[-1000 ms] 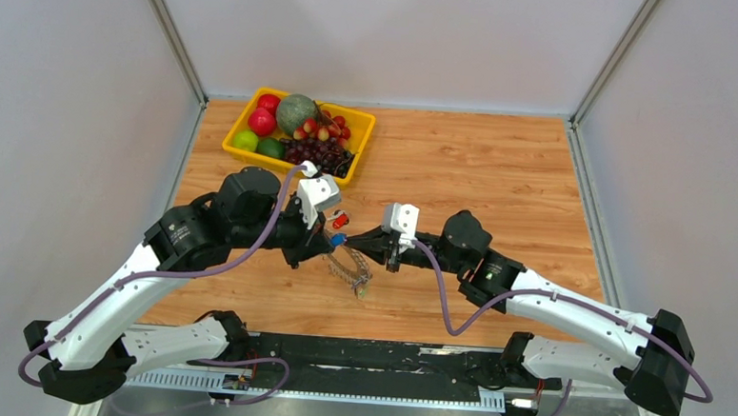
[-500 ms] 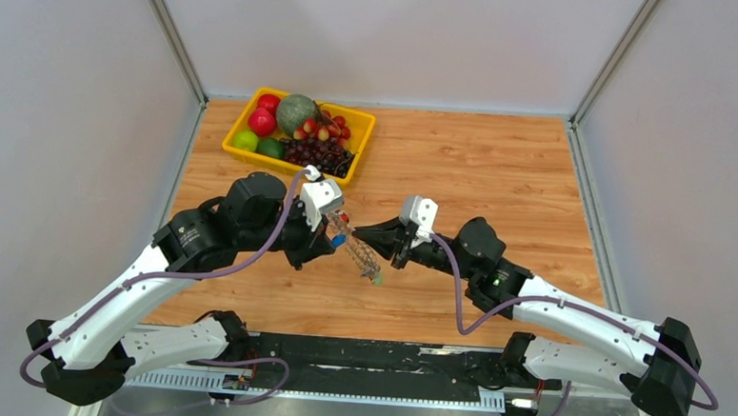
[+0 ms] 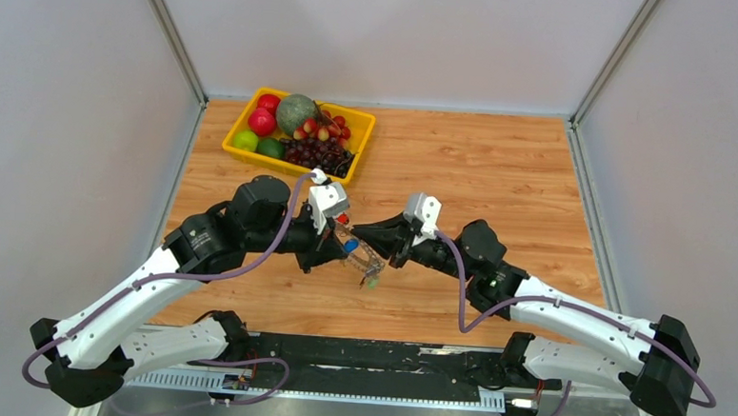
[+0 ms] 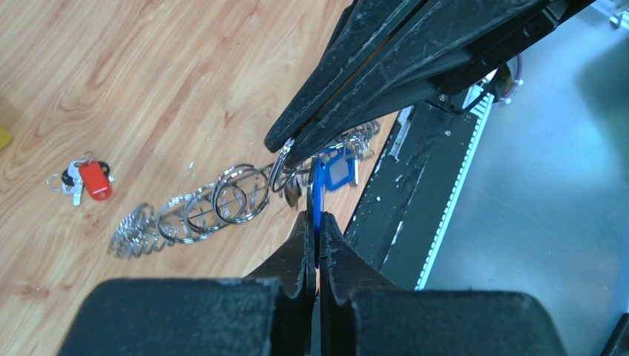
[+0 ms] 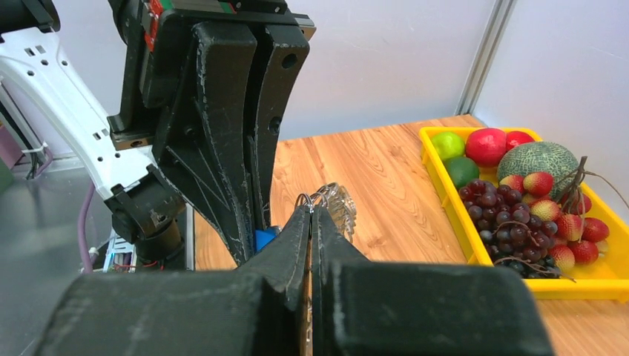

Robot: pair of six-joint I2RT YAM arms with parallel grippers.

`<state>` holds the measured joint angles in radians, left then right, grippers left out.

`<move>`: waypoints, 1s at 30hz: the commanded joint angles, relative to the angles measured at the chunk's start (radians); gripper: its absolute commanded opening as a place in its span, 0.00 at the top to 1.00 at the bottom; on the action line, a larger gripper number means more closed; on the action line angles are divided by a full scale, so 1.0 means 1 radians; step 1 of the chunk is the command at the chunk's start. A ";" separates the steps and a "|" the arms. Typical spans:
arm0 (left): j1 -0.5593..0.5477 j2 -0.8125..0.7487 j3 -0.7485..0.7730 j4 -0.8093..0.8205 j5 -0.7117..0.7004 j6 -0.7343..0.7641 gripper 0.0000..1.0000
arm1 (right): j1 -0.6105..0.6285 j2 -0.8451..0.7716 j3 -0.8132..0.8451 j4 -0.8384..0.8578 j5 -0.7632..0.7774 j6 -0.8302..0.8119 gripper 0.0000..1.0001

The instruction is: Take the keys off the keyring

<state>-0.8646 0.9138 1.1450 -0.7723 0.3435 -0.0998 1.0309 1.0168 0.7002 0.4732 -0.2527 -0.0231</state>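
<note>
The keyring [image 3: 366,262] is a floppy chain of silvery rings hanging between my two grippers above the table, with a green key [image 3: 371,283] at its low end. My left gripper [image 3: 341,249] is shut on a blue-headed key [image 4: 317,194] that is still on the ring. My right gripper [image 3: 362,234] is shut on the ring's wire loops [image 5: 312,200], tip to tip with the left one. The chain [image 4: 200,204] sags to the left in the left wrist view. A red key and a black key [image 4: 95,180] lie loose on the wood.
A yellow fruit tray [image 3: 239,123] with grapes, melon and apples stands at the back left, and shows at the right of the right wrist view [image 5: 443,178]. The black base rail [image 3: 376,356] runs along the near table edge.
Both grippers have barely moved. The keyring still hangs in the air and the blue key has shifted only a little. The red key has not moved.
</note>
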 commanded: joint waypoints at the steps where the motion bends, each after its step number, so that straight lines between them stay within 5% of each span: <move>1: -0.006 -0.007 -0.003 0.105 0.061 -0.017 1.00 | 0.002 0.008 0.021 0.117 0.000 0.055 1.00; 14: -0.005 -0.031 -0.052 0.162 -0.060 0.012 1.00 | 0.003 0.087 0.194 -0.163 0.046 0.176 1.00; 30: -0.006 -0.090 -0.163 0.239 -0.160 0.018 1.00 | 0.002 0.143 0.345 -0.528 0.225 0.628 1.00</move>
<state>-0.8646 0.8635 1.0061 -0.6376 0.2062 -0.0803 1.0290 1.1603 0.9977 -0.0200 -0.0532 0.4137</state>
